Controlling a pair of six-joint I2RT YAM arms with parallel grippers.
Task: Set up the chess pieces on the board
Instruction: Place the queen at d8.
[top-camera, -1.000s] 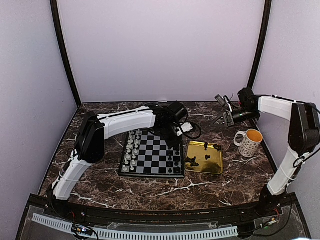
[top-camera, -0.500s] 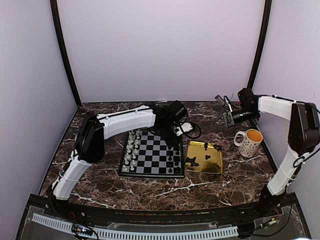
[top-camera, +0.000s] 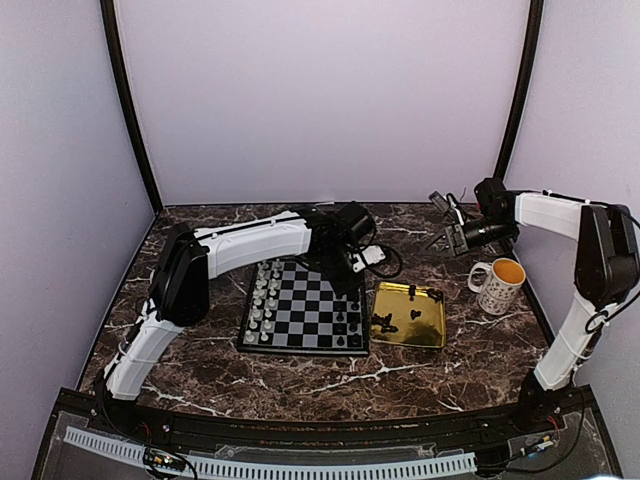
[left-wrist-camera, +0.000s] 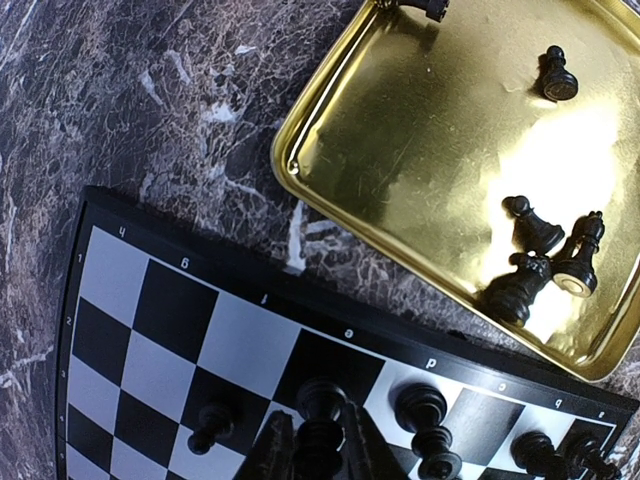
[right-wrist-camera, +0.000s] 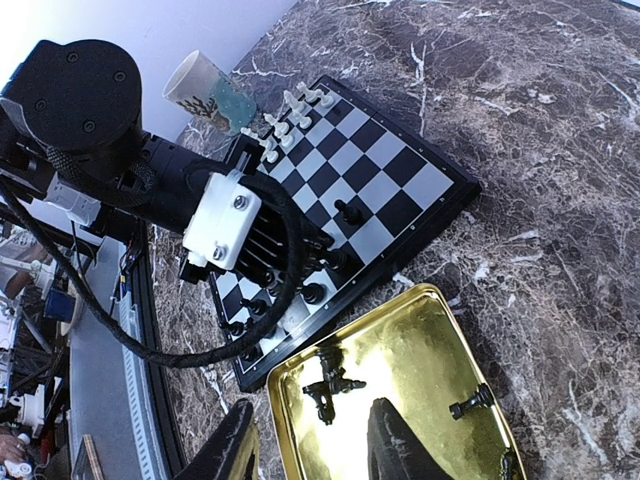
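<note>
Starting at the left side of the board, pale pieces stand in two rows, and some black pieces stand along its right edge. The left gripper hangs low over the board's far right corner, its fingers close on both sides of one standing black piece, and I cannot tell if they squeeze it or not. Just right of the board lies a gold tray holding a few loose black pieces, a mug stands farther right, and the right gripper floats in the air beyond the board's right side, fingers apart, holding nothing.
</note>
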